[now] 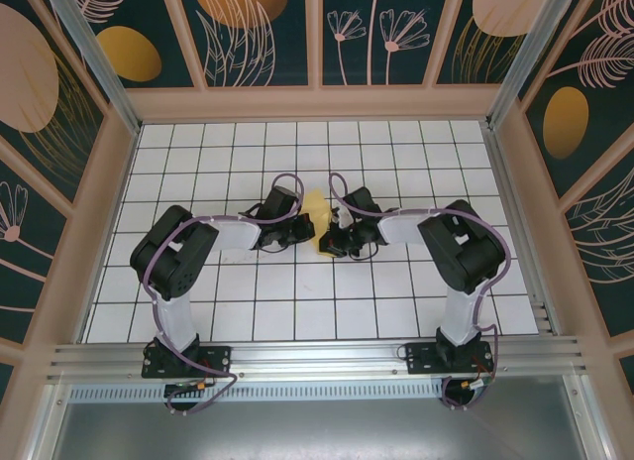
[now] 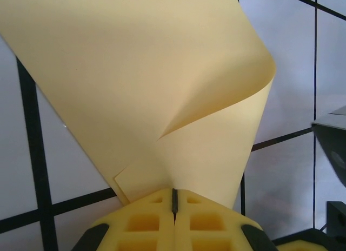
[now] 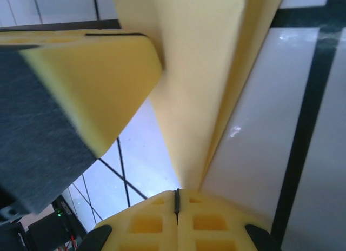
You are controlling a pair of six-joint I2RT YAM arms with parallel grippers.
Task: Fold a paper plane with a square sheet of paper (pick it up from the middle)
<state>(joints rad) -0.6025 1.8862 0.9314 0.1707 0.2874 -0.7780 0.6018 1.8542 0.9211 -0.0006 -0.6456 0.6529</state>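
Observation:
The square sheet of paper (image 1: 317, 216), pale yellow, is held up off the table between both grippers at the middle of the grid. It is bent over on itself. In the left wrist view the sheet (image 2: 162, 78) curls into a cone-like fold that runs down into my left gripper (image 2: 174, 192), which is shut on its lower edge. My right gripper (image 3: 177, 192) is shut on a doubled edge of the sheet (image 3: 205, 72). From above, the left gripper (image 1: 305, 225) and right gripper (image 1: 333, 232) nearly touch. No finished paper plane is in view.
The white gridded table (image 1: 297, 291) spreads around both arms, bounded by wooden walls (image 1: 317, 103) at the back and sides. A foam finger of the left gripper (image 3: 92, 83) looms close in the right wrist view. Dark parts of the right gripper (image 2: 331, 143) edge the left wrist view.

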